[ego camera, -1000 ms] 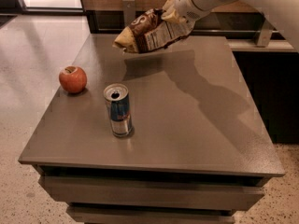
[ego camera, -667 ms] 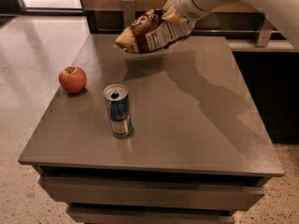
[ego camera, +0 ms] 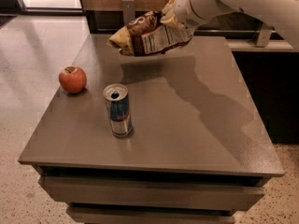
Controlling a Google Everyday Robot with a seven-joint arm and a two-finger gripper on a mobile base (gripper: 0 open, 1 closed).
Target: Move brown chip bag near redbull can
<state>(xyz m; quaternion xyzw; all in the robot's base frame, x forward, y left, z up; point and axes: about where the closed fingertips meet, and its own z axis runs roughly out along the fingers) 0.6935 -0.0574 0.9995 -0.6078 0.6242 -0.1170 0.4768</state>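
- Leftmost, an apple [ego camera: 72,79] is seen resting at the left-centre of the frame, on the table [ego camera: 210,125].
- Just right of it and lower in the frame, the redbull can [ego camera: 119,111] stands upright.
- Up and to the right of the can, at upper centre, the brown chip bag [ego camera: 147,36] is held clear of the tabletop. Its long axis runs left to right, and its tan end points left.
- At the bag's right end, the gripper [ego camera: 174,20] is clenched on the bag, with the arm entering from the upper right.
- The can lies down and left of the gripper, well apart, and the coming move is judged to turn on that direction.
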